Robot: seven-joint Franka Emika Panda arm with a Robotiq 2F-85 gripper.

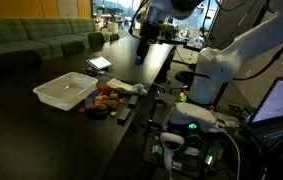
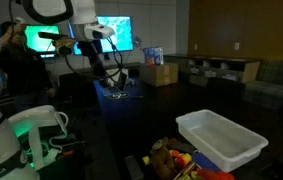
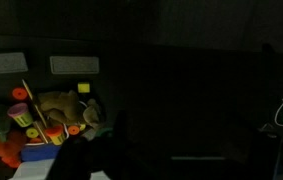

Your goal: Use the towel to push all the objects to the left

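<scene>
1. In an exterior view, a long dark bench [image 1: 41, 135] runs away from the camera; a white plastic tray [image 1: 66, 92] sits toward its near end; just beside the tray, on the robot's side, lies a cluster of small red, yellow and orange toys [image 1: 105, 99]; the pale towel [image 1: 128, 88] lies crumpled against that cluster, near the bench edge that faces the robot; the white arm [image 1: 236, 55] reaches over the near part of the bench; its dark gripper [image 1: 144, 45] hangs high above the surface, well apart from towel and toys, jaws spread wide and empty.
2. In an exterior view from the opposite end, the tray [image 2: 221, 138] fills the near right of the bench; the toys [image 2: 176, 160] lie just beside it at the bottom of the frame; the gripper [image 2: 109, 72] hangs in the air far behind them, holding nothing; a cardboard box [image 2: 161, 73] stands at the far end.
3. The wrist view is very dark; the toys [image 3: 41, 120] show at the lower left; the towel cannot be picked out with certainty here.
</scene>
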